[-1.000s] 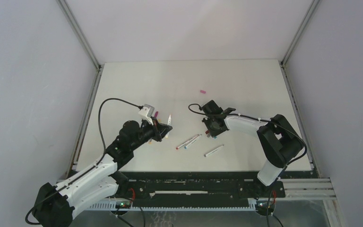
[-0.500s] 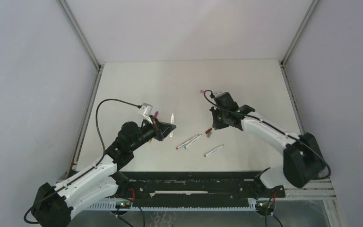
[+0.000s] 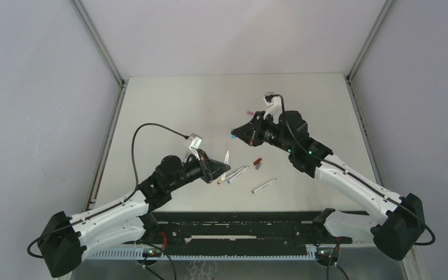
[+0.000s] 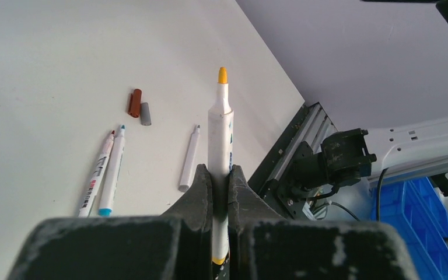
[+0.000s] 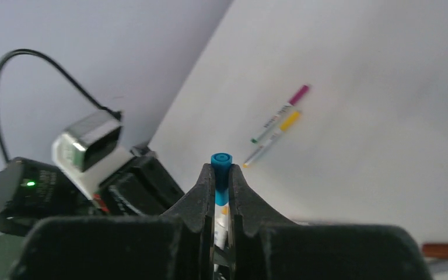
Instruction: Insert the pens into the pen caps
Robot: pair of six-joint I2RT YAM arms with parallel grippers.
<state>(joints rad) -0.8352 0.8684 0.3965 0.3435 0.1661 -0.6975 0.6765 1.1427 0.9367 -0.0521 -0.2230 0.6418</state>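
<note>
My left gripper [image 3: 219, 173] is shut on a white pen [image 3: 226, 160] with an orange tip, which points up and away in the left wrist view [image 4: 220, 125]. My right gripper [image 3: 237, 135] is shut on a blue cap [image 3: 232, 135], held above the table with its end facing the left arm; it also shows in the right wrist view [image 5: 221, 161]. The pen tip and the cap are apart. Two uncapped pens, red-tipped [image 4: 96, 178] and blue-tipped [image 4: 112, 169], and a grey-tipped pen [image 4: 189, 158] lie on the table [image 3: 169, 105]. A dark red cap [image 4: 134, 102] and a grey cap [image 4: 146, 114] lie beside them.
A pink cap [image 3: 249, 112] lies far back on the table. Two capped pens, magenta [image 5: 280, 112] and yellow [image 5: 273, 137], lie beyond the left arm. The left wrist's camera box [image 5: 87, 140] is close to the right gripper. A metal rail [image 3: 256, 230] runs along the near edge.
My right gripper rose from the table with the blue cap and swung back and left to face the left arm. My left gripper moved right and nearer with the pen.
</note>
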